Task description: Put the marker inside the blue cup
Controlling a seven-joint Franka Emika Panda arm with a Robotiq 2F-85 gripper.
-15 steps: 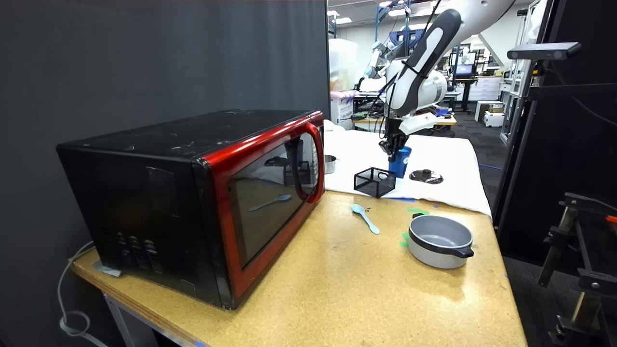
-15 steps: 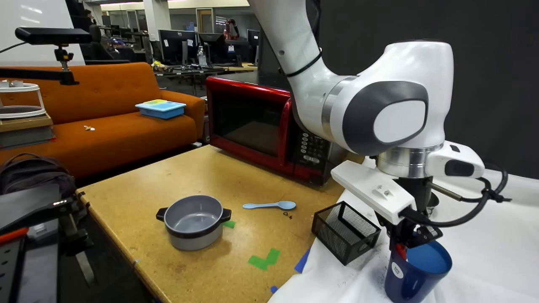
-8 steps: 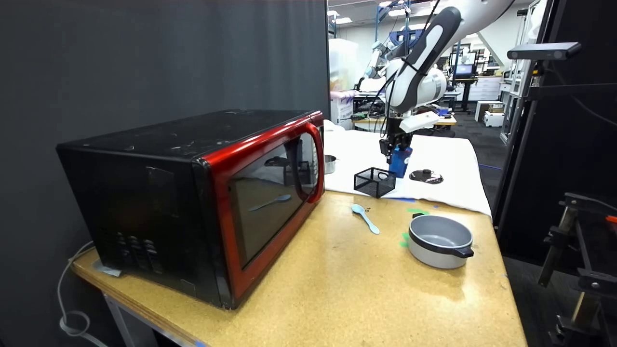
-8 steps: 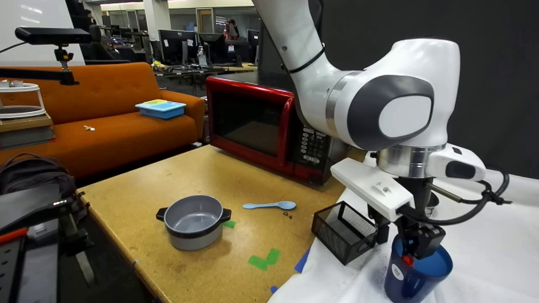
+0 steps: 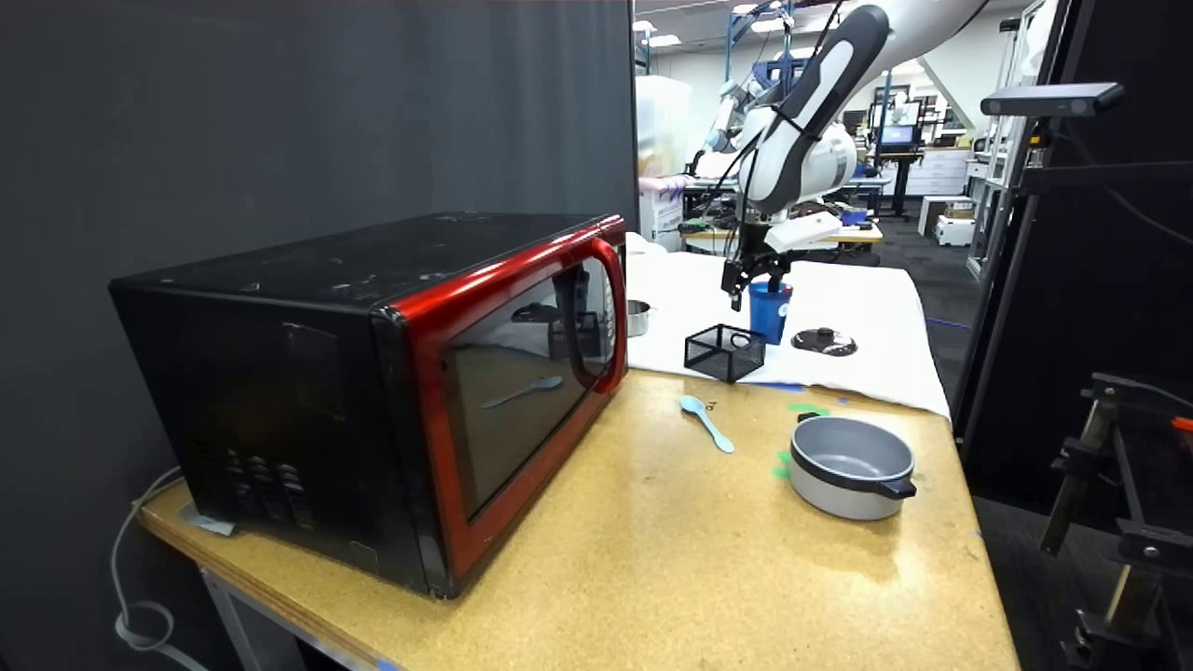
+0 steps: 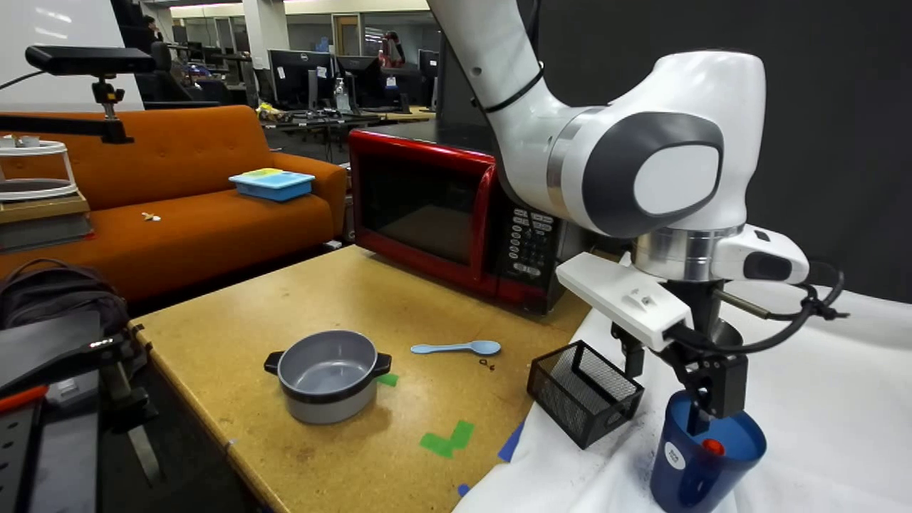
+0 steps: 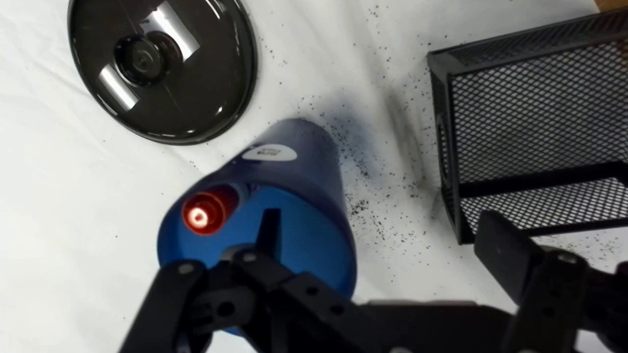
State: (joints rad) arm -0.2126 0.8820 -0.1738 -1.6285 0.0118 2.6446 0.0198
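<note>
One mesh basket (image 7: 530,122), one dark lid (image 7: 169,83) near the blue cup (image 6: 702,476), hand (image 7: 381,234) wide

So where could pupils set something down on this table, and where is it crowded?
Bare wood lies between the microwave, spoon and grey pot. Crowded: around the blue cup, flanked by the basket and dark lid, with the open gripper close above.

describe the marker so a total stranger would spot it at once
On the white cloth, beside the black mesh basket, stands the blue cup. The marker is inside it; its bright red end sets it apart from the cup's blue walls.
</note>
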